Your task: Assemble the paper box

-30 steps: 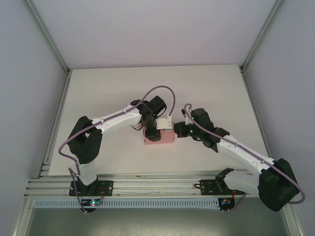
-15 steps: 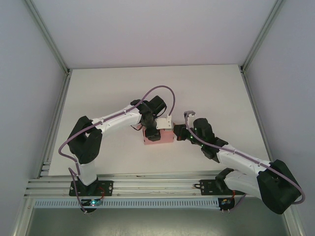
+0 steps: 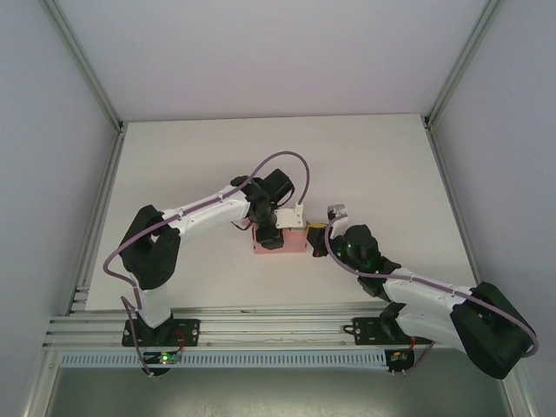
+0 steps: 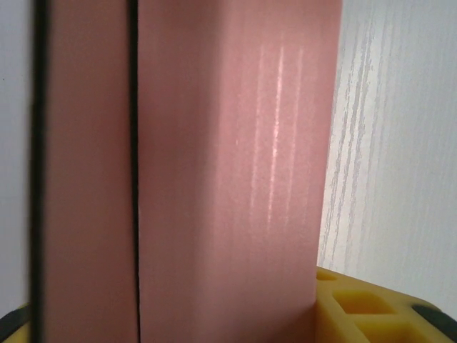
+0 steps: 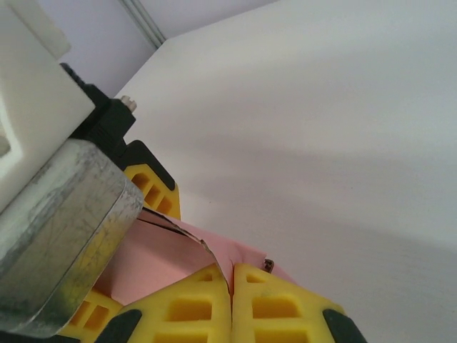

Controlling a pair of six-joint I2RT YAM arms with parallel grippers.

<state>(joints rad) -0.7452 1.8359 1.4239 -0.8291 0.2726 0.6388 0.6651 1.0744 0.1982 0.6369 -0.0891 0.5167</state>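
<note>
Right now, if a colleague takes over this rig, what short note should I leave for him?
Left claw: half open around the paper box, from above, in the middle of the table.
Right claw: shut, tips at the box's right end.
Done: box body folded into a block.
Left: the right-end flap looks loose; probably tuck it in, then release.

- paper box (image 4: 228,164): plain pink, with faint pale sheen streaks
- table (image 4: 393,143): white, fine grey wood grain
- right gripper's fingers (image 5: 285,307): yellow, black further back
- left arm (image 3: 200,213): white links, black joints
- cable (image 3: 285,155): purple
</note>
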